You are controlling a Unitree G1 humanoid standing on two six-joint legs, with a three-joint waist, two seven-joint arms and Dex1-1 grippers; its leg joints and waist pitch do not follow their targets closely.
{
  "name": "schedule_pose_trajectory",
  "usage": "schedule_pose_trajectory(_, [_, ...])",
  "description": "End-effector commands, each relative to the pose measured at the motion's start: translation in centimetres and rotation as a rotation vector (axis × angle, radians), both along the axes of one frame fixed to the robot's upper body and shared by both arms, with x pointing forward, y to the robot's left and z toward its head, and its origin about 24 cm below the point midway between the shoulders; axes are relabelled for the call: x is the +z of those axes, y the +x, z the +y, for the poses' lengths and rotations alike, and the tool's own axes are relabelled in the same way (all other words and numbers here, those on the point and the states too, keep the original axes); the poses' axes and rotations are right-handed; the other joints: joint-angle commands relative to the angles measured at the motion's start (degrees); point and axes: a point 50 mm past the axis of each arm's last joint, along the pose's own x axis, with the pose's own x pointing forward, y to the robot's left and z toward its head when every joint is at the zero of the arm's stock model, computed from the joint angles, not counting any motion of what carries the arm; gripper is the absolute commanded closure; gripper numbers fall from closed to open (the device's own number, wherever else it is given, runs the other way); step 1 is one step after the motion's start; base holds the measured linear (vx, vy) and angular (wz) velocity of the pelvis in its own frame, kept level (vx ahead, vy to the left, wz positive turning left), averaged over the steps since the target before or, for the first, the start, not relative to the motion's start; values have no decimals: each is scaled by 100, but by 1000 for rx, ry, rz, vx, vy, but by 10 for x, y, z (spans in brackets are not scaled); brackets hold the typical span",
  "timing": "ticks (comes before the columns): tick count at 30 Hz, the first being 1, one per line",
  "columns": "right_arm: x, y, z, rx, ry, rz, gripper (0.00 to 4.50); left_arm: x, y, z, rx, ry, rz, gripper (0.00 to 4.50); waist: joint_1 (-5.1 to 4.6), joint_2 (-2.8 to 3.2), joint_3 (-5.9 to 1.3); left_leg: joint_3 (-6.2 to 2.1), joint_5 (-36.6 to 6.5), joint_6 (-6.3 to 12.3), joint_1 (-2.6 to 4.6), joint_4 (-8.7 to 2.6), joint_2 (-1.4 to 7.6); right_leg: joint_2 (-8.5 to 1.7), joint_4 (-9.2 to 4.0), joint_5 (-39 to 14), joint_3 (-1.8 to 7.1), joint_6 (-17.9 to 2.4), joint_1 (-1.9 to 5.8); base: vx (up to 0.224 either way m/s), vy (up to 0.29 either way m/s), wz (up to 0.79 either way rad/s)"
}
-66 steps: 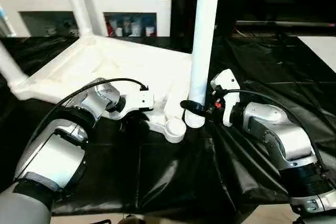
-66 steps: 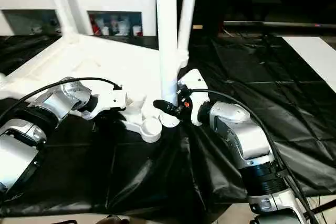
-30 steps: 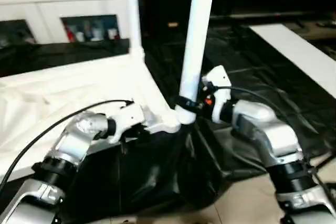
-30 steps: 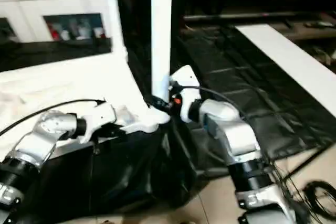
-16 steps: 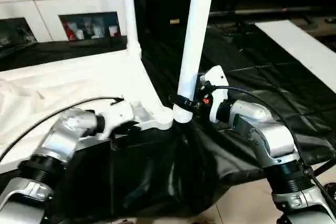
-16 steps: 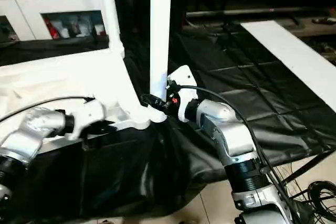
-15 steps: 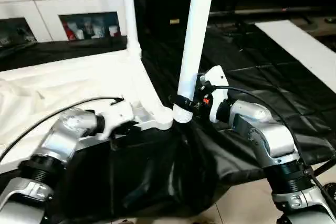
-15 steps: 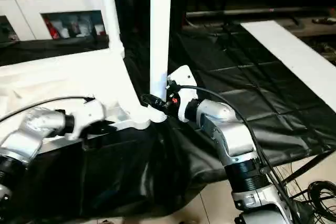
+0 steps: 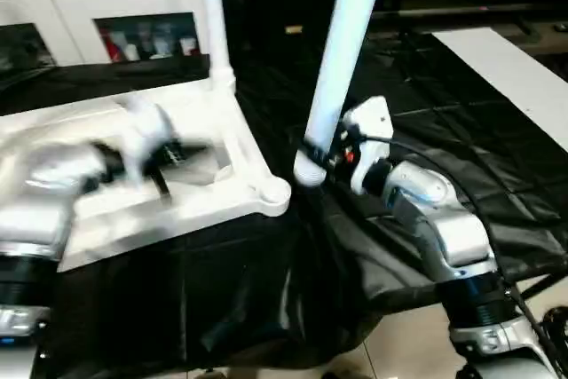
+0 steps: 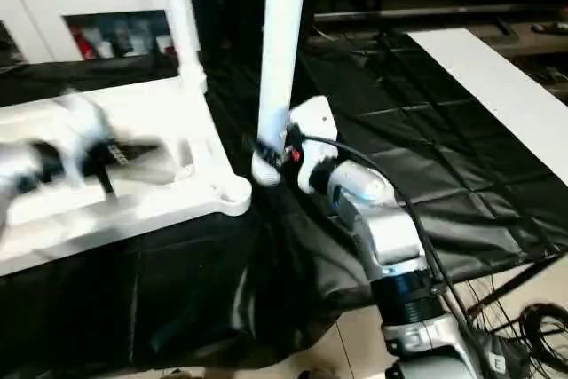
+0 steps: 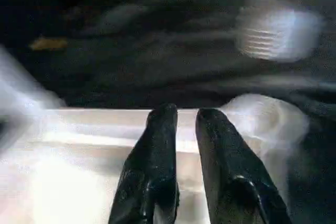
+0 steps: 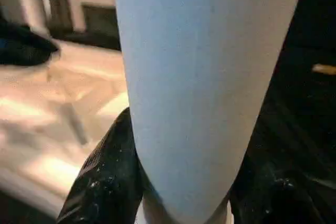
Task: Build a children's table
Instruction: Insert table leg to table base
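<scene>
White leg (image 9: pixel 342 59) is gripped by the right fingers (image 12: pixel 105 182) beside the empty corner socket (image 9: pixel 271 193); next it must be pushed in. Left fingers (image 11: pixel 160 145) are empty, barely parted.

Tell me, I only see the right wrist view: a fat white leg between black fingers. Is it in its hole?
Observer: No. The held leg's bottom end hangs just beside the empty corner socket, not in it.
Operator: Is any leg in already?
Observer: Yes, another leg stands in the far corner.
Operator: Where's the other hand?
Observer: The left gripper is over the tabletop, holding nothing.
</scene>
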Motion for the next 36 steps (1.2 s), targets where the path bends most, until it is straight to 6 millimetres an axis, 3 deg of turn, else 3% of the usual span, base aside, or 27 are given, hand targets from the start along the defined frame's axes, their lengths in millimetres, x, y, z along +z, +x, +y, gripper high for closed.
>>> schedule_pose_trajectory(1, [6, 3, -5, -44, 5, -41, 264, 1, -2, 9, 109, -29, -39, 365, 10, 56, -451, 5, -1129, -48, 42, -377, 140, -286, -426, -1700, 309, -817, 393, 0, 0, 0])
schedule_pose_trajectory(4, [3, 0, 2, -57, -31, -68, 264, -18, -17, 2, 296, -237, -68, 365, 1, -17, -431, 11, -1073, -21, 5, -388, 174, -296, -436, -1702, 312, -844, 395, 0, 0, 0])
schedule_pose_trajectory(5, [0, -1, 5, -53, -23, -49, 264, -30, -24, -6, 375, -298, -59, 365, 38, -49, -419, -221, -971, 234, -324, -454, 102, -419, -275, -1451, 58, -928, 642, 0, 0, 0])
schedule_pose_trajectory(6, [-2, -2, 6, -47, -18, -37, 264, -36, -28, -10, 408, -321, -52, 365, -61, 109, -422, -429, -1247, 497, -230, -516, 224, -323, -338, -1233, -115, -888, 565, 13, -16, 34])
schedule_pose_trajectory(8, [-4, -3, 9, -54, -13, -48, 264, -47, -36, -19, 460, -310, -35, 365, -192, 261, -497, -860, -1523, 826, -91, -556, 481, -152, -136, -687, -273, -1261, 515, 56, -47, 58])
schedule_pose_trajectory(10, [-7, -2, 10, -110, 2, -48, 264, -58, -43, -29, 547, -323, -31, 365, -342, 265, -470, -1466, -763, 1841, 94, -666, 619, 122, 351, -1189, -294, -1617, 260, 26, -128, 52])
schedule_pose_trajectory(11, [-9, -1, 9, -134, 8, -49, 264, -61, -44, -31, 587, -367, -31, 365, -295, 254, -454, -1545, -805, 1879, 105, -690, 601, 132, 416, -1377, -234, -1690, 213, 12, -157, 54])
schedule_pose_trajectory(12, [-13, 0, 9, -179, 29, -32, 264, -67, -46, -35, 674, -418, -22, 365, -239, 173, -423, -1545, -1059, 1787, -10, -729, 442, 91, 449, -1378, -79, -1904, 245, 27, -214, 67])
schedule_pose_trajectory(13, [-16, 1, 8, -197, -6, -43, 264, -67, -46, -39, 690, -419, -31, 365, -209, -8, -363, -1028, -1320, 1602, -3, -619, 652, -133, 296, -1095, 177, -1955, 211, 45, -267, 59])
schedule_pose_trajectory(14, [-22, 0, 6, -206, -25, -34, 264, -66, -43, -44, 698, -396, -53, 365, -105, -51, -314, -724, -1547, 1295, -71, -411, 360, -185, -28, -1333, 308, -2073, 190, 45, -267, 59])
schedule_pose_trajectory(15, [-22, 0, 6, -206, -25, -34, 264, -66, -43, -44, 698, -396, -53, 365, 108, -429, -370, 17, -1490, 955, 0, 1114, -510, -273, -781, -3040, 370, -1620, 112, 15, -273, 36])
schedule_pose_trajectory(16, [-28, -1, 3, -207, -29, -17, 264, -61, -39, -52, 671, -378, -75, 365, 264, -321, -367, -92, -969, 768, -347, 940, -345, -496, -656, -3869, 760, -627, 496, -12, -217, 15])
schedule_pose_trajectory(17, [-29, -1, 3, -207, -24, -14, 264, -61, -39, -53, 666, -380, -75, 365, 361, -363, -391, -139, -822, 738, -412, 797, -350, -533, -603, -3712, 876, 67, 633, -12, -217, 15])
schedule_pose_trajectory(18, [-31, -2, 1, -217, 14, 6, 264, -58, -35, -59, 632, -379, -74, 365, 485, -282, -389, -192, -763, 789, -102, 416, -224, -502, -621, -3102, 977, 961, 517, -18, -191, 29])
schedule_pose_trajectory(19, [-31, -3, 1, -228, 33, 14, 264, -58, -32, -62, 620, -370, -75, 365, 417, -232, -408, -280, -566, 931, 40, 137, -79, -327, -502, -2148, 792, 1040, 498, -44, -182, 29])
schedule_pose_trajectory(20, [-33, -4, 2, -215, 38, 22, 264, -57, -28, -64, 609, -349, -79, 365, 399, -200, -434, -325, -434, 1021, -33, 100, -114, -298, -444, -1815, 737, 996, 602, -44, -182, 29])
schedule_pose_trajectory(21, [-33, -4, 2, -208, 40, 25, 264, -57, -27, -65, 604, -341, -80, 365, 480, -301, -476, -243, -345, 1128, -52, 207, -262, -389, -515, -1858, 856, 1071, 661, -42, -132, 12])
schedule_pose_trajectory(22, [-34, -6, 2, -200, 35, 22, 264, -56, -23, -66, 604, -338, -77, 365, 580, -214, -418, -325, -345, 1107, -108, 385, -307, -693, -627, -2388, 1076, 1092, 653, -35, -72, 13])
schedule_pose_trajectory(23, [-35, -7, 1, -200, 31, 17, 264, -56, -22, -67, 606, -342, -73, 365, 608, -239, -417, -354, -322, 1064, -192, 479, -310, -796, -677, -2704, 1139, 1058, 685, -35, -72, 13])
schedule_pose_trajectory(24, [-35, -7, 0, -208, 22, 5, 264, -55, -21, -67, 608, -344, -76, 365, 681, -160, -412, -496, -332, 898, -307, 651, -303, -973, -653, -2926, 1238, 954, 727, 0, 0, 0])
schedule_pose_trajectory(26, [-36, -7, -3, -236, 17, -4, 264, -56, -21, -67, 612, -343, -75, 365, 693, -157, -426, -659, -282, 676, -445, 820, -257, -1114, -606, -2690, 1239, 448, 749, -29, 55, -5])
schedule_pose_trajectory(28, [-37, -6, -6, -277, 24, -13, 264, -59, -21, -68, 619, -331, -74, 365, 693, -58, -427, -735, -116, 522, -429, 809, -179, -1060, -660, -2620, 1119, -605, 628, -43, 136, -6])
schedule_pose_trajectory(30, [-36, -6, -8, -292, 43, -28, 264, -67, -21, -69, 627, -283, -69, 365, 666, 45, -422, -709, -92, 628, -302, 579, -41, -958, -719, -2798, 977, -1128, 536, -47, 192, -3])
schedule_pose_trajectory(32, [-35, -6, -8, -290, 36, -37, 264, -69, -21, -69, 628, -253, -71, 365, 558, 273, -403, -636, -539, 733, -33, -46, 181, -415, -561, -2559, 561, -1266, 424, -45, 268, 4])
schedule_pose_trajectory(33, [-35, -6, -8, -290, 36, -37, 264, -69, -21, -69, 628, -253, -71, 365, 269, 355, -396, -656, -1926, 671, 149, -399, 386, 106, -161, -1963, 262, -1026, 224, -46, 277, 5])
schedule_pose_trajectory(34, [-34, -5, -8, -292, 35, -43, 264, -71, -21, -72, 619, -234, -69, 365, 180, 474, -466, -686, -2812, 340, 156, -572, 501, 141, 125, -1024, 186, -833, 235, -51, 246, 9])
schedule_pose_trajectory(36, [-33, -5, -7, -288, 42, -48, 264, -73, -21, -76, 608, -238, -62, 365, 136, 431, -453, -696, -3461, -411, 85, -671, 572, 124, 149, -127, 176, -526, 215, -48, 219, 13])
